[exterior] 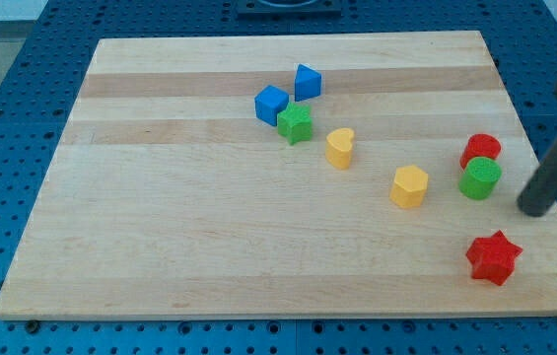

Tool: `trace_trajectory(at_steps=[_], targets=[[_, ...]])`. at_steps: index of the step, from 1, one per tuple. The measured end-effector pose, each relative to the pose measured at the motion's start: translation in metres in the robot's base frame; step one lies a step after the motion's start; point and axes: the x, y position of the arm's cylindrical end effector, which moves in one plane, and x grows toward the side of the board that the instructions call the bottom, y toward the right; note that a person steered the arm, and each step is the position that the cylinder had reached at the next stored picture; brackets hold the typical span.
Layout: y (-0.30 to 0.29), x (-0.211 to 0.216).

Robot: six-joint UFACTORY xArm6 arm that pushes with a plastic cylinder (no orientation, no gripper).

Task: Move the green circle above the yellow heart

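Observation:
The green circle (pixel 479 178) stands near the board's right edge, touching the red circle (pixel 481 150) just above it. The yellow heart (pixel 340 148) lies near the middle of the board, well to the view's left of the green circle. My tip (pixel 531 209) is the lower end of the dark rod that comes in from the right edge. It rests on the board just to the right of and slightly below the green circle, with a small gap between them.
A yellow hexagon (pixel 409 185) lies between the heart and the green circle. A red star (pixel 493 257) sits below my tip. A green star (pixel 296 124), a blue cube (pixel 271 104) and a blue block (pixel 307 82) cluster at upper middle. The wooden board (pixel 160 227) lies on a blue perforated table.

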Motion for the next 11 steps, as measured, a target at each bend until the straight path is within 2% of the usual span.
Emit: trace_trajectory(at_steps=[1, 2, 3, 4, 5, 6, 7, 8, 9, 10, 11], targets=[[-0.004, -0.008], [-0.072, -0.012], [-0.052, -0.023], [-0.058, -0.028], [-0.141, -0.043], [-0.191, -0.076], [-0.185, -0.064], [-0.132, -0.043], [-0.068, -0.048], [-0.077, -0.068], [-0.136, -0.091]])
